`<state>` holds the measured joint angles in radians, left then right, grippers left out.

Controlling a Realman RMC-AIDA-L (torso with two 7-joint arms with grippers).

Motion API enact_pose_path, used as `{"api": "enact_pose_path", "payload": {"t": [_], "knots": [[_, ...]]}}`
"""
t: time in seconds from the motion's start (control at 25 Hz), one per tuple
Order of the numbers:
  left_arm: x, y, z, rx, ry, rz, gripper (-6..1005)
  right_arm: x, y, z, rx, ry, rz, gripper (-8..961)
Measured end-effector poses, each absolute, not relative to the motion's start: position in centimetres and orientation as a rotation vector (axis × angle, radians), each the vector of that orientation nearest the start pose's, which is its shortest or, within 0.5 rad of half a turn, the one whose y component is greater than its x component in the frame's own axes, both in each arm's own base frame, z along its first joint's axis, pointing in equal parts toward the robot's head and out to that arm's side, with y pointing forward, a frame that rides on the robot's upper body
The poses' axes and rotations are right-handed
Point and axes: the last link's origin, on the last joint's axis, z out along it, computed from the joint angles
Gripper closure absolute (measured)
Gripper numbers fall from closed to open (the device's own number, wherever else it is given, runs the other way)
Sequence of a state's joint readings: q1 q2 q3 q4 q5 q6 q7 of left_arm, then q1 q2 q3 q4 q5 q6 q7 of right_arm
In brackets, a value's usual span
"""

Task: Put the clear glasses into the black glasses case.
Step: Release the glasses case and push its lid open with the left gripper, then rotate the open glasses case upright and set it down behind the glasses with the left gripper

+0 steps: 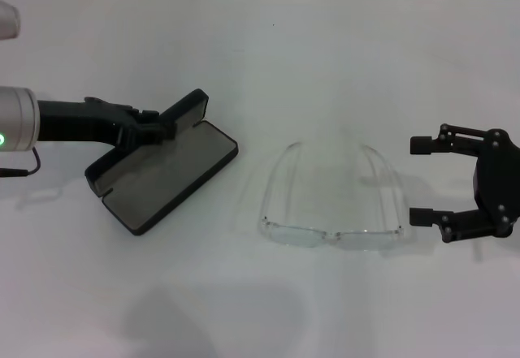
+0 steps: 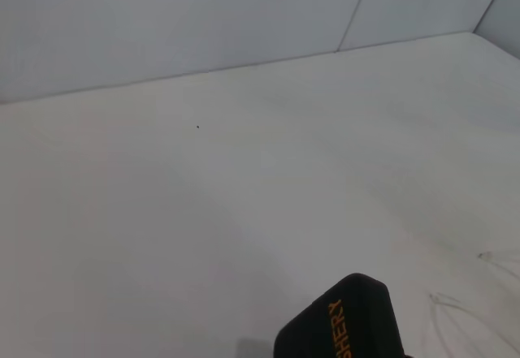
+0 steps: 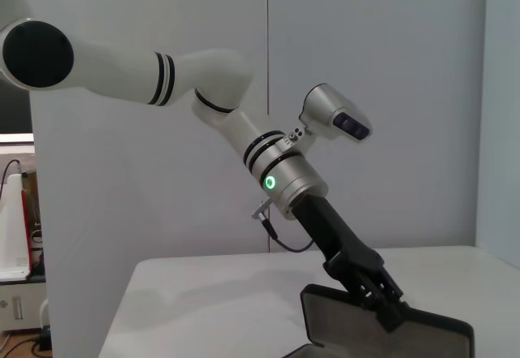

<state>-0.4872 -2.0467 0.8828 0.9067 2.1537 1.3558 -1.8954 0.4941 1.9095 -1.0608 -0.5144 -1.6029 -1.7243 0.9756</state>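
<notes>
The black glasses case [image 1: 166, 181] lies open at the table's left, grey lining up and lid [image 1: 185, 108] raised behind it. My left gripper [image 1: 157, 127] is closing on the lid's edge. The left wrist view shows a lid corner with orange lettering [image 2: 343, 329]. The clear glasses [image 1: 331, 234] rest on the table right of the case, temples unfolded and pointing away from me. My right gripper [image 1: 416, 180] hovers just right of the glasses, open, with nothing between its fingers. In the right wrist view the left gripper [image 3: 375, 291] is closing on the open case [image 3: 329, 319].
A white table [image 1: 325, 66] carries everything, with a white wall behind it. The left arm [image 3: 276, 175] reaches in from the left side. Faint outlines of the glasses' temples [image 2: 455, 303] show in the left wrist view.
</notes>
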Motion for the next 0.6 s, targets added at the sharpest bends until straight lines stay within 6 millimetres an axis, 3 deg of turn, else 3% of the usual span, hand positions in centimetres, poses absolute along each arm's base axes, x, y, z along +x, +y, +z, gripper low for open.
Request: {"api": "enact_pose_path", "payload": {"t": [0.12, 0.36, 0.6], "knots": [[-27.7, 35.8, 2.8, -2.565, -0.968, -0.263, 597, 25.8, 30.4, 2.4, -2.861, 0.017, 0.868, 109], [-27.0, 36.8, 2.8, -2.577, -0.843, -0.235, 680, 26.0, 30.0, 2.3, -2.859, 0.026, 0.87, 113], [-24.9, 38.5, 2.8, -2.592, -0.639, -0.277, 748, 26.3, 29.6, 2.1, -2.846, 0.02, 0.878, 117]]}}
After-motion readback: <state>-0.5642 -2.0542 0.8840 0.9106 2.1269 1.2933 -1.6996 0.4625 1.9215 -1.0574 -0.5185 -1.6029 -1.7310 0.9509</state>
